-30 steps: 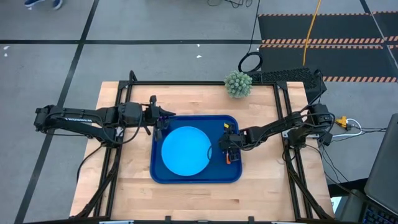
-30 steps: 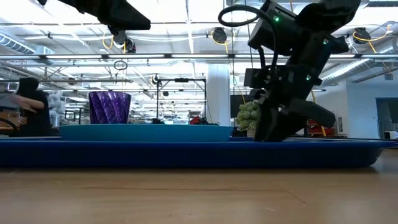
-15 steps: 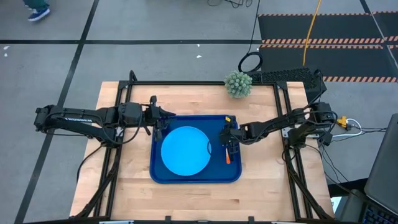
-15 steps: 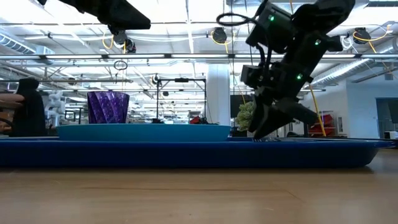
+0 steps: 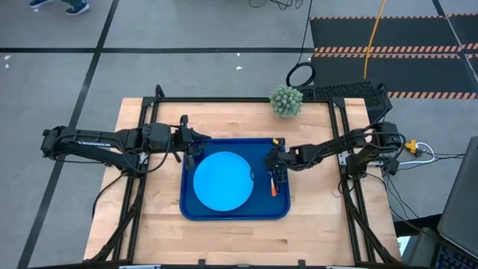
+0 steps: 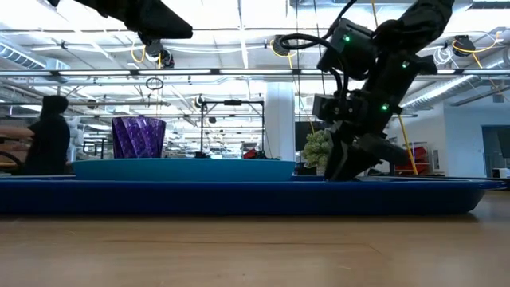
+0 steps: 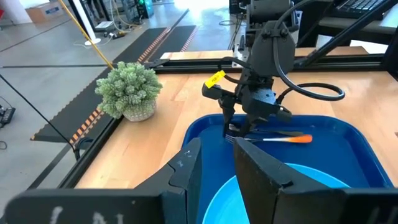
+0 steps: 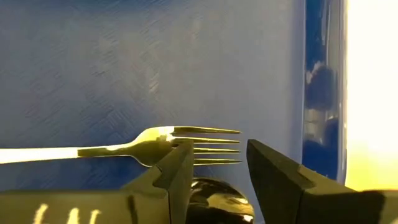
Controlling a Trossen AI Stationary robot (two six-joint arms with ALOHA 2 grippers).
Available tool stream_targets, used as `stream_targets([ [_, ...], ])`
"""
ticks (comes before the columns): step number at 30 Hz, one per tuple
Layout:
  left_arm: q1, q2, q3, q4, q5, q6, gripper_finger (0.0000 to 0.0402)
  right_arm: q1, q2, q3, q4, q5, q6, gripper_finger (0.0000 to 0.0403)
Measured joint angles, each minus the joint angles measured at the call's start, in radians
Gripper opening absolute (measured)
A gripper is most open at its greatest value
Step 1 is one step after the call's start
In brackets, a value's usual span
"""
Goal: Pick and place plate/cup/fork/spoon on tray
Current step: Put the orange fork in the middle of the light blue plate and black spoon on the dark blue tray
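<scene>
The dark blue tray (image 5: 280, 209) lies mid-table with the light-blue plate (image 5: 222, 180) flat in it. The purple cup (image 6: 139, 137) stands upright at the tray's far left corner, and my left gripper (image 7: 217, 152) hangs open above that corner. The fork (image 5: 274, 187) lies flat on the tray's right part, its orange handle (image 7: 300, 139) toward the near edge and its tines (image 8: 205, 148) toward the far edge. My right gripper (image 5: 275, 166) is open and slants down over the tines' end. The spoon's dark bowl (image 8: 216, 199) shows between its fingers. My right gripper's open fingers (image 8: 180, 174) stand on either side of the spoon's bowl, just beside the fork's tines, coming down at a slant from the table's right. I cannot tell whether they touch the spoon, since the fingers hide most of it.
A small potted plant (image 5: 286, 100) stands on the table's far edge, right of centre, with a dark flat device (image 5: 343, 91) beside it. Bare wood (image 5: 224, 235) lies between the tray and the near edge. A person (image 6: 48, 135) is in the room beyond the table.
My right gripper has gone toward the table's far edge along the tray's right part, from over the fork's handle to its tines' end, staying open. The fork lies where it was.
</scene>
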State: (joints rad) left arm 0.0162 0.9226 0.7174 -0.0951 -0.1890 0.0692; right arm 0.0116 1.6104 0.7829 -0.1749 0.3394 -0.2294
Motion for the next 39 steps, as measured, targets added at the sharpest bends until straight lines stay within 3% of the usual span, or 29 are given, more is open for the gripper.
stream_targets([
  [11,0.000,0.000,0.000,0.000,0.000,-0.001,0.0097,0.000,0.000,-0.016,0.099,-0.001,-0.010,0.0145],
  [39,0.000,0.000,0.000,0.000,-0.001,0.000,0.0097,-0.005,0.051,-0.015,0.145,-0.028,0.015,0.0145],
])
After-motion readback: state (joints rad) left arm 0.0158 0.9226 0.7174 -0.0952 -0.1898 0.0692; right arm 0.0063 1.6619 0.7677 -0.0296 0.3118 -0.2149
